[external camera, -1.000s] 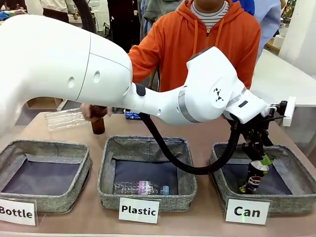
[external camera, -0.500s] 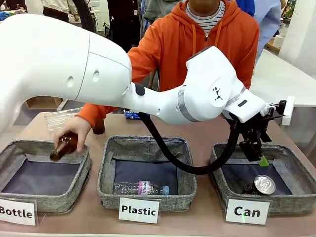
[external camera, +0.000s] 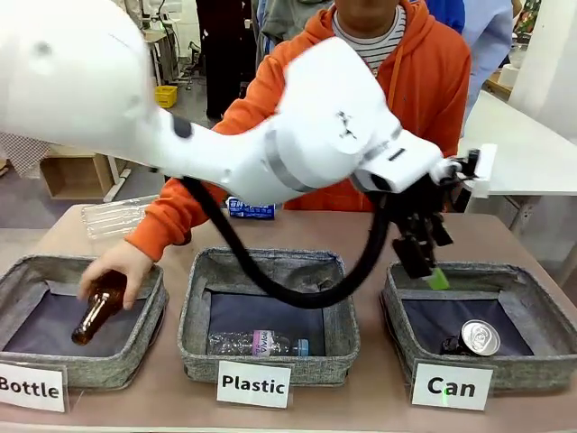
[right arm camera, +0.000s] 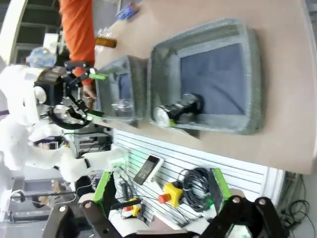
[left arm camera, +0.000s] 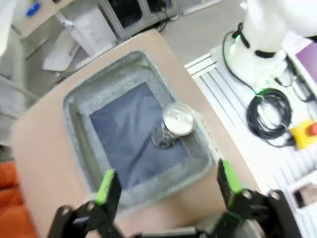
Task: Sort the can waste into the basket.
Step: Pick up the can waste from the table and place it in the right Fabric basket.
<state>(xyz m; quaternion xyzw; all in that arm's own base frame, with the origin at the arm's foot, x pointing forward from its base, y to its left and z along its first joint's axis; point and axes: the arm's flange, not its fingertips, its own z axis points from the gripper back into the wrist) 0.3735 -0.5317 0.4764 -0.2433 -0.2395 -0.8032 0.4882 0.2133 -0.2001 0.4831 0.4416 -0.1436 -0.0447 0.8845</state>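
Just let go of the crushed silver-topped can (external camera: 478, 337) — down inside the "Can" basket (external camera: 394, 311) now. Pulled up with the left claw (external camera: 425, 269) wide and empty — one can sorted.

The left gripper (external camera: 425, 269), jaws now apart, rises off the basket (external camera: 541, 311), where the can (external camera: 478, 337) now lies. The person's hand (external camera: 115, 268) lowers a brown bottle (external camera: 95, 311) into the Bottle basket (external camera: 18, 271).

Can (external camera: 480, 337) in basket (external camera: 398, 311), below left gripper (external camera: 424, 270), rightward, nearer robot; gripper above basket's far rim; basket on bench (external camera: 516, 244).
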